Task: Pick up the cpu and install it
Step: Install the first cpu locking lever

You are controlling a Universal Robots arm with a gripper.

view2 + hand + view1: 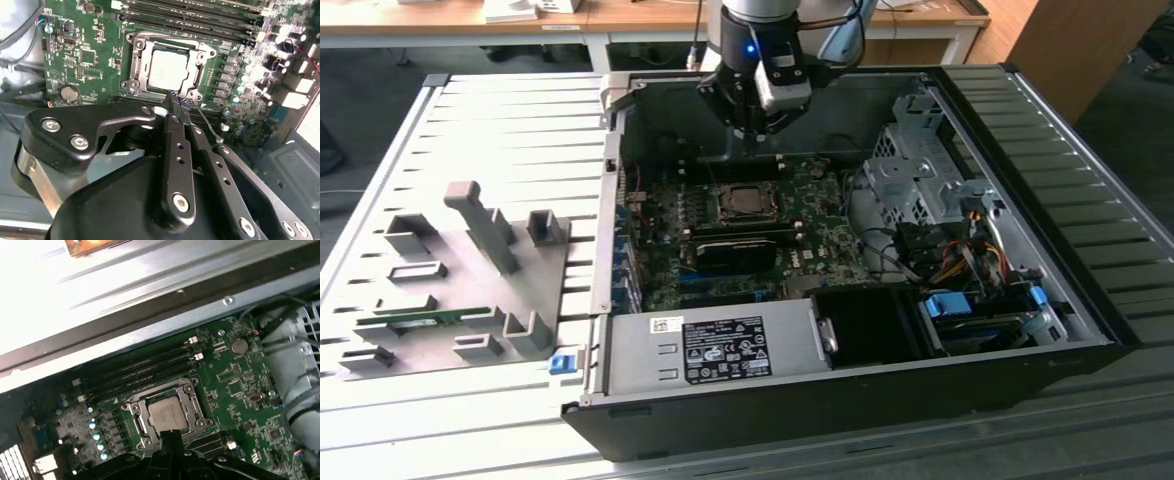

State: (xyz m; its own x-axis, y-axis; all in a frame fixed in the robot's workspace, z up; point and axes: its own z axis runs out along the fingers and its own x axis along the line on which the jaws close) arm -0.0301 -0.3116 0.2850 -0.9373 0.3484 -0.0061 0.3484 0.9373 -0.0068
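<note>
We see the gripper (178, 106) poised above the board (90, 60), fingers (176, 145) pressed together with nothing between them. The cpu (169, 69) sits seated in its socket (137, 62), inside the open case (1014, 200), just beyond the fingertips.

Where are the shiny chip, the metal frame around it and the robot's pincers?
cpu (170, 68): second wrist view, middle of its silvery top.
socket frame (136, 70): second wrist view, its side bar.
gripper (179, 106): second wrist view, between its fingertips.
</note>
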